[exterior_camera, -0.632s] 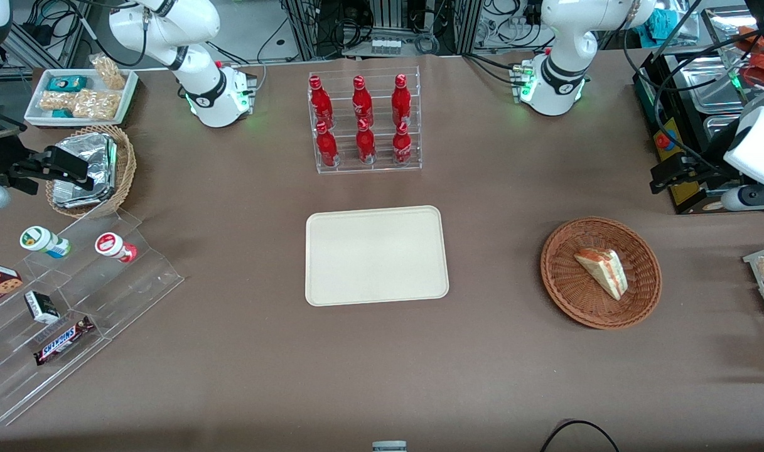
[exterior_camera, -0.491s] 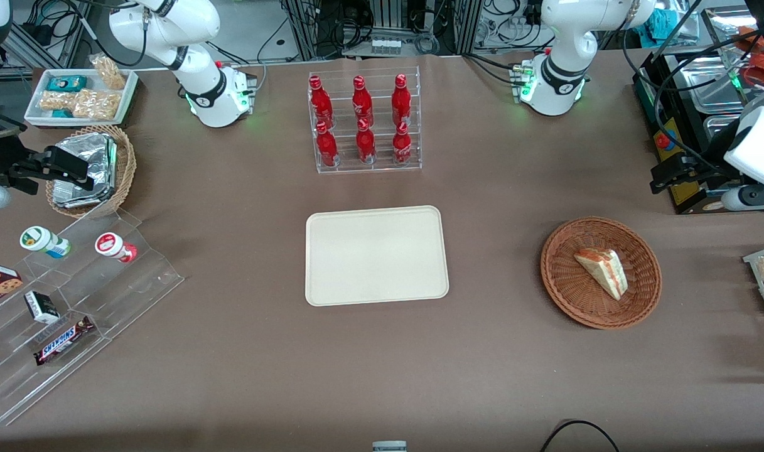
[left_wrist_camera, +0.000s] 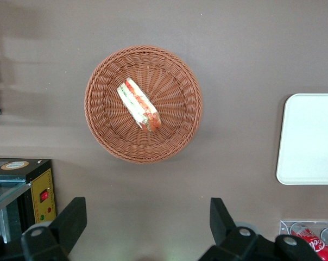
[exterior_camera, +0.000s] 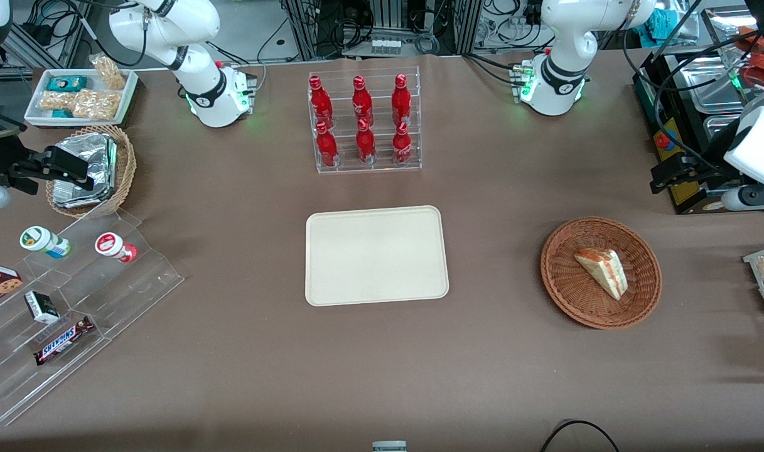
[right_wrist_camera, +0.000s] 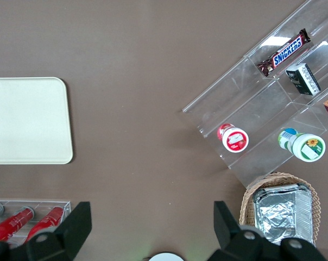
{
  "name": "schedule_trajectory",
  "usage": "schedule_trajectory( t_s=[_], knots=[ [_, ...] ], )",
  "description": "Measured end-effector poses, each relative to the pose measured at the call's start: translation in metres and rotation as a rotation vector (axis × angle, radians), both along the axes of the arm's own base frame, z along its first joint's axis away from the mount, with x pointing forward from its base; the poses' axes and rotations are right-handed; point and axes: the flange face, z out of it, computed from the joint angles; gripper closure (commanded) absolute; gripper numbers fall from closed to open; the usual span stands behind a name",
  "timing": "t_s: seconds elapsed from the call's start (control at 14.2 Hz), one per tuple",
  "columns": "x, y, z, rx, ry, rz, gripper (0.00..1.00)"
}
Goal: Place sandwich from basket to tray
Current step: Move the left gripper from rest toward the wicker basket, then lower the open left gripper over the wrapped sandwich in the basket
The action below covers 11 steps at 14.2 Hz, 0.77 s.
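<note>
My end effector [left_wrist_camera: 145, 217] hangs high over the desk [exterior_camera: 231, 376] with its fingers [left_wrist_camera: 71, 220] spread wide and nothing between them. It sits off to one side of the basket [left_wrist_camera: 107, 136] rather than over it, farther from the front camera than the basket is. The sandwich [left_wrist_camera: 138, 105] lies in the basket, roughly at its middle, resting on one of its flat faces with the layered cut edge showing in the wrist view. The tray [exterior_camera: 376, 255] sits bare at the centre of the desk, well apart from the basket, toward the parked arm's end.

I judge the step in hand to be the approach, with no grasp begun yet. To do it well I would first bring the end effector directly above the sandwich, then turn the wrist so the fingers straddle the wedge across its narrow width rather than along its long edge. From the wrist view the wedge runs on a diagonal, so the fingers need that same diagonal offset.

I would come straight down inside the rim, stopping before the fingertips press into the weave. The bread looks soft and the wrap slick, so I expect a gentle squeeze low on the wedge to serve better than a hard pinch near the point.

A straight lift should clear the basket wall before I travel to the tray.
</note>
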Motion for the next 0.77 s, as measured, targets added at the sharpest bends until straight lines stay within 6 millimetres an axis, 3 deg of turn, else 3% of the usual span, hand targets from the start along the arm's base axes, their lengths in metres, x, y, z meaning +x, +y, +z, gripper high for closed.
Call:
schedule_trajectory(
  t_s=[0.28, 0.42, 0.56, 0.77],
  knots=[
    [0.001, 0.000, -0.006, 0.001, 0.013, 0.000, 0.00],
    [0.001, 0.001, -0.021, 0.007, 0.044, 0.000, 0.00],
    [0.006, 0.003, -0.053, 0.024, 0.081, -0.001, 0.00],
    [0.022, 0.006, -0.128, 0.060, 0.060, -0.015, 0.00]
  ],
)
